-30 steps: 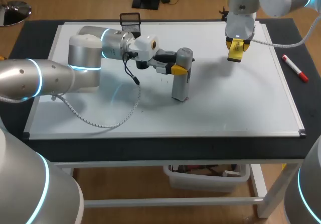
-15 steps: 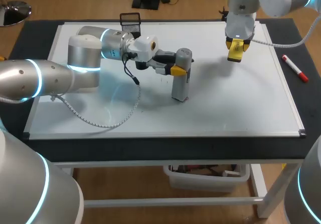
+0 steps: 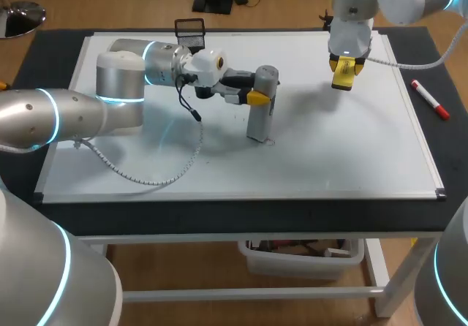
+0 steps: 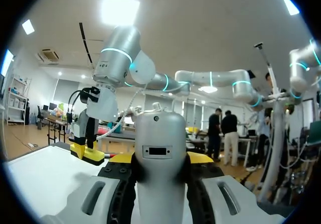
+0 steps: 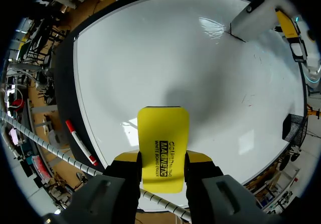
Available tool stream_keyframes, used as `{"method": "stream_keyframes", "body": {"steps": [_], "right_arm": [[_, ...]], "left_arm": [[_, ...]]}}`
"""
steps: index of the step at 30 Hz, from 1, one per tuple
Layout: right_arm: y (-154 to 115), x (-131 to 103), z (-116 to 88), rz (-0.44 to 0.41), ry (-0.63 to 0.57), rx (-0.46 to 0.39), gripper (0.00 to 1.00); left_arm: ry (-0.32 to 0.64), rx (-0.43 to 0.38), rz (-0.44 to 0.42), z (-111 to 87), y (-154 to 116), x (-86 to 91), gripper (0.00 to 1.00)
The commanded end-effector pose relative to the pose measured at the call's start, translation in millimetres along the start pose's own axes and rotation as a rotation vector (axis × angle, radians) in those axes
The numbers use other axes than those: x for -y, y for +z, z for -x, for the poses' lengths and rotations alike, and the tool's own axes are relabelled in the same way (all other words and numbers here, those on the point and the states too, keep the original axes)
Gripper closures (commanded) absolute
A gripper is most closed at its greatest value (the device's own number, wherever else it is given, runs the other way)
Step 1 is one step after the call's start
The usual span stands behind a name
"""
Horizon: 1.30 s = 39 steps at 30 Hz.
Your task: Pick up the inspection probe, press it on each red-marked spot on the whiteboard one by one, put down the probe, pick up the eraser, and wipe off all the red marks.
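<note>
My left gripper [image 3: 256, 96] is shut on the grey inspection probe [image 3: 260, 110], which stands nearly upright with its lower end on the whiteboard [image 3: 351, 158] near the middle. A tiny mark [image 3: 270, 142] shows just right of the probe's foot. In the left wrist view the probe [image 4: 160, 148] fills the gap between the yellow fingertips [image 4: 119, 157]. My right gripper [image 3: 344, 72] hangs above the board's far right part, shut on the yellow eraser [image 3: 344, 77]. The right wrist view shows the eraser [image 5: 163, 146] held over bare board, with the probe [image 5: 251, 18] far ahead.
A red marker [image 3: 430, 99] lies on the dark table surface off the board's right edge. A black mesh holder [image 3: 190, 29] stands at the board's far edge. A coiled cable [image 3: 157, 180] from my left arm drapes over the board's left part.
My left gripper has shifted the probe slightly left and away, and a small mark shows where its foot stood. The right arm has stayed still.
</note>
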State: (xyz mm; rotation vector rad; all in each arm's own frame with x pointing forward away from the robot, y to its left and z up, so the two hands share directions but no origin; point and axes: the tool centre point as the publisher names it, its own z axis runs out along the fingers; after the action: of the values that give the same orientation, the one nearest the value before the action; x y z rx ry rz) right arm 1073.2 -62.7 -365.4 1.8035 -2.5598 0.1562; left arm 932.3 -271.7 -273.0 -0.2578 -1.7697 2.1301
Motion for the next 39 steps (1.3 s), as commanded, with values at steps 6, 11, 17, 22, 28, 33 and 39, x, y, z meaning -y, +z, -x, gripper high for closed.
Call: {"method": "stream_keyframes", "body": {"steps": [6,11,17,22,28,33,39], "right_arm": [[-0.6,0.9,-0.5,-0.001,-0.002,-0.002,1.00],[-0.6,0.9,-0.5,-0.001,-0.002,-0.002,1.00],[-0.6,0.9,-0.5,-0.001,-0.002,-0.002,1.00],[-0.6,0.9,-0.5,-0.001,-0.002,-0.002,1.00],[-0.6,0.9,-0.5,-0.001,-0.002,-0.002,1.00],[-0.6,0.9,-0.5,-0.001,-0.002,-0.002,1.00],[-0.6,0.9,-0.5,-0.001,-0.002,-0.002,1.00]], "left_arm": [[0.048,0.156,-0.002,4.0,-56.1,36.4,1.00],[0.079,0.251,-0.012,13.1,-95.0,54.5,1.00],[0.103,0.345,0.009,17.4,-133.1,67.8,1.00],[0.117,0.408,0.001,18.3,-159.3,74.1,1.00],[0.125,0.468,-0.016,19.8,-187.2,76.8,1.00],[0.129,0.495,-0.033,19.3,-203.5,76.1,1.00],[0.141,0.503,-0.045,15.0,-214.2,80.1,1.00]]}}
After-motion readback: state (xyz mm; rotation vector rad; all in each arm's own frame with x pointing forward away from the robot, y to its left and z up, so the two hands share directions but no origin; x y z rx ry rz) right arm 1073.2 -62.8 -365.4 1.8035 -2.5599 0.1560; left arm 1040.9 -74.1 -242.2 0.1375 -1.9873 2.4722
